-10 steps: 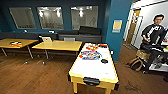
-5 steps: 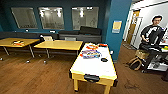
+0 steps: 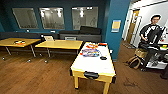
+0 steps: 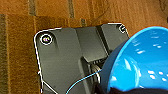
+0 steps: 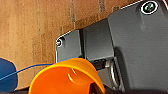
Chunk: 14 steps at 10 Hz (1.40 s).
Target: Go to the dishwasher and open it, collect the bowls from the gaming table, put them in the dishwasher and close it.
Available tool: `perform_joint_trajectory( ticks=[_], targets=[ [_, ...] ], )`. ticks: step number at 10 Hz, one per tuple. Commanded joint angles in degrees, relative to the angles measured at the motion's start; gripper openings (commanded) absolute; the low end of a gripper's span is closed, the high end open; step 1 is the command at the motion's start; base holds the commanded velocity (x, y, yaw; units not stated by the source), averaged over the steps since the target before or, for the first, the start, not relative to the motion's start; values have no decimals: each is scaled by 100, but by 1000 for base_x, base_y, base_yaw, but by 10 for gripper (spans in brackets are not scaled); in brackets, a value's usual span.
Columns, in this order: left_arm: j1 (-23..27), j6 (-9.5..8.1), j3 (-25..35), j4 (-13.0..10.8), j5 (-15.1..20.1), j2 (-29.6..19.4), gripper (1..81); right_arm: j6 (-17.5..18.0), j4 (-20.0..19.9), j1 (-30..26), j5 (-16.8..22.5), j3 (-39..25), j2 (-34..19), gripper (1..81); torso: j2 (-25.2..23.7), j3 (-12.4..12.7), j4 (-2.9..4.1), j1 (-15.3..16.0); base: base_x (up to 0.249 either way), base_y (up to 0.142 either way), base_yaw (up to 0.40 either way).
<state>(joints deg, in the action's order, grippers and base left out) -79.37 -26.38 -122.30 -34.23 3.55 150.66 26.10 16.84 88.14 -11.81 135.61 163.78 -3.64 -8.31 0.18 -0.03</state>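
Wood floor (image 3: 37, 77) under both wrists. Gaming table (image 3: 93, 63) ahead in head view, well apart from the robot, white top bearing game boxes (image 3: 90, 52) toward the far end. Person (image 3: 151, 30) at a rig to the right. Blue bowl (image 4: 142, 62) close against left gripper (image 4: 117, 90), judged clamped at the rim; orange bowl (image 5: 65, 77) likewise at right gripper (image 5: 100, 89), judged clamped. Both carried above the floor, tilted. Interiors empty as far as visible. Step judged: collection done, carrying to the dishwasher. Next move calls for a steady drive, firm hold and no knocks to either rim.
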Motion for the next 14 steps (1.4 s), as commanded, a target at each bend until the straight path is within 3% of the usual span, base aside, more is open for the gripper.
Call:
perform_joint_trajectory(
  ticks=[1,14],
  targets=[
    [304,1,-57,65,216,-19,10,-26,136,-195,232,-88,-53,10,0,0,0,3,-118,0,0],
    [251,10,-154,83,208,52,10,-26,171,-160,302,184,105,10,0,0,0,3,-117,0,0]
  ],
)
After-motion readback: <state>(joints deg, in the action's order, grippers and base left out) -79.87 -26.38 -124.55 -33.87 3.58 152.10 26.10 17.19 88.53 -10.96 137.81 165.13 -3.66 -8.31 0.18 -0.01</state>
